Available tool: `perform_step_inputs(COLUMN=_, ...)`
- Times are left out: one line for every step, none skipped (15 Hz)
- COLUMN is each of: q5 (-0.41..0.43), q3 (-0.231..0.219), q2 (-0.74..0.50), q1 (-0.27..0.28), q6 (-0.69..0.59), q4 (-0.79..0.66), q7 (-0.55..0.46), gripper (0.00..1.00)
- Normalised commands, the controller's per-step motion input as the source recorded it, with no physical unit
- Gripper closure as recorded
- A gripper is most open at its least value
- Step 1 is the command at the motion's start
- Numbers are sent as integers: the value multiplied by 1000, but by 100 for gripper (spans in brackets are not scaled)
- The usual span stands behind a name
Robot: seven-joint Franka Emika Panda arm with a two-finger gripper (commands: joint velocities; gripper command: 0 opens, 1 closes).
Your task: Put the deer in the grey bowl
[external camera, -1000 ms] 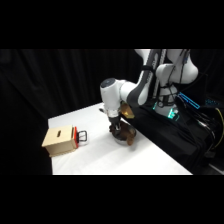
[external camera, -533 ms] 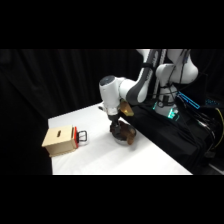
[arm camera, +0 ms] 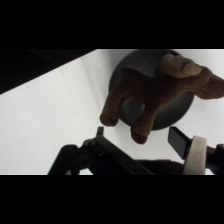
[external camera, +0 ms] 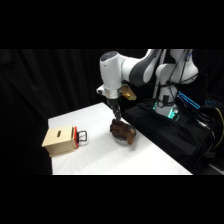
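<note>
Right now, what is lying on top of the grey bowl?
The brown deer lies across the bowl, two legs hanging over its rim. The body covers most of the bowl's inside, so whether anything else is in there cannot be seen.

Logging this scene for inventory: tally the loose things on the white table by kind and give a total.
Dark brown soft toy deer, lying across the bowl: 1
Round dark grey bowl: 1
Tan wooden box with a red side: 1
Total: 3
</note>
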Motion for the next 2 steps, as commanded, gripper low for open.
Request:
perform_step_inputs(q5=-37, q3=107, q2=-494, q1=-140, q6=-254, q4=-60, q7=-137, gripper=0)
perform_step_inputs(q5=8, q3=114, q2=-442, q1=-145, q6=-218, q4=-35, q7=-172, gripper=0)
